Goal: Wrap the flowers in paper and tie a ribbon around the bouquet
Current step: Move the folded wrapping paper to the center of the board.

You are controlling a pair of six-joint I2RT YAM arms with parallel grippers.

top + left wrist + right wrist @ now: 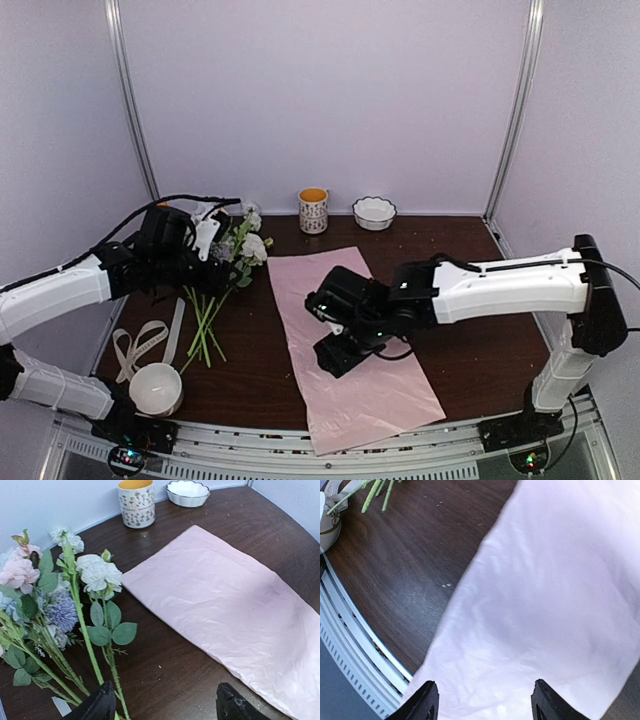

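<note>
The dark wooden table [480, 350] carries everything, and the biggest thing on it is the paper [375, 400], lying flat, pink face up, from near the back to the near edge, where one corner overhangs. Only the overhead camera shows that whole sheet; my right wrist camera sees just a broad crinkled stretch of it, with wood on both sides.

The flowers [235, 255] lie left of the paper, apart from it, blooms toward the back wall and stems fanned toward me. My left wrist camera gives them up close [95, 575]: white, pink and bluish heads (the overhead view blurs these together).

My right gripper [482, 702] hangs over the paper with its fingers spread apart; they are clear of the sheet. My left gripper [167, 707] is also spread wide, well above the stems, one stem running below its left finger.

The ribbon [140, 345] loops at the near left, seen clearly only from above, beside a white bowl [157, 388]. A mug [313, 210] and a scalloped dish [374, 212] stand at the back.
</note>
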